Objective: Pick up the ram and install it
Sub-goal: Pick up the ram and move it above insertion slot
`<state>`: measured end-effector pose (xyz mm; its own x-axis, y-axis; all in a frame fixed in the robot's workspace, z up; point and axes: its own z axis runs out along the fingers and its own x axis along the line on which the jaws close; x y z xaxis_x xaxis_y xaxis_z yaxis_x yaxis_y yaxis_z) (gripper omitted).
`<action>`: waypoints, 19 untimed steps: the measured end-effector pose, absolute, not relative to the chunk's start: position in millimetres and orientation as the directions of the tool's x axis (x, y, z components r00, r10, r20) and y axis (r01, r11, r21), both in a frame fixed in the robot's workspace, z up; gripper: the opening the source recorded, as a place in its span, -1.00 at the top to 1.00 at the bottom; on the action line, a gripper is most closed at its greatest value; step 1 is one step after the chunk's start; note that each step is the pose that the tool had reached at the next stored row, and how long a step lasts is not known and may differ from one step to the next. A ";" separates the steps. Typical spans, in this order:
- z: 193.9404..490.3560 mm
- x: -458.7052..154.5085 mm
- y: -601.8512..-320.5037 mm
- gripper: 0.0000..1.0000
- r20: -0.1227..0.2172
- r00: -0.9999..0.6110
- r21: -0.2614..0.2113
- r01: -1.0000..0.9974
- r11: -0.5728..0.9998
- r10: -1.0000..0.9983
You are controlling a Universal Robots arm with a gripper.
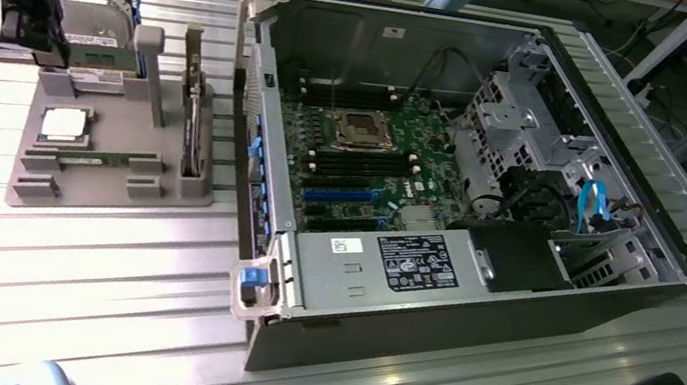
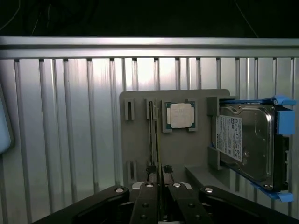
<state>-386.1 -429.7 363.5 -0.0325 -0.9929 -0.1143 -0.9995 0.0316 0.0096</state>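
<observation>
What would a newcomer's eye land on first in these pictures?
The open computer case, motherboard exposed, dominates the exterior view's centre and right. On that view's left a grey parts holder carries a square processor chip, a ram stick on edge and a blue-railed hard drive, with the gripper hovering above it.

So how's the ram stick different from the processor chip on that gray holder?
The ram is long and narrow; the processor chip is square. The ram stands on edge in slots; the chip lies flat in a recess. In the wrist view the ram lines up with another ram stick held in the tool; the chip sits beside that line. Both rest in the gray holder.
</observation>
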 end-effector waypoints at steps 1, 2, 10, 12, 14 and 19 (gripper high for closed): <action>365.5 -386.1 -429.7 0.72 -0.117 -0.032 0.010 -0.999 0.031 -0.993; 366.4 -386.1 -429.7 0.72 -0.118 -0.032 0.010 -0.999 0.031 -0.992; 370.8 -380.9 -429.7 0.72 -0.119 -0.032 0.010 -0.999 0.031 -0.992; 373.3 -373.6 -429.7 0.72 -0.119 -0.032 0.010 -0.999 0.031 -0.992; 376.0 -364.0 -429.8 0.72 -0.120 -0.032 0.010 -0.999 0.031 -0.992; 387.9 -352.2 -429.7 0.72 -0.126 -0.030 0.011 -1.000 0.029 -0.992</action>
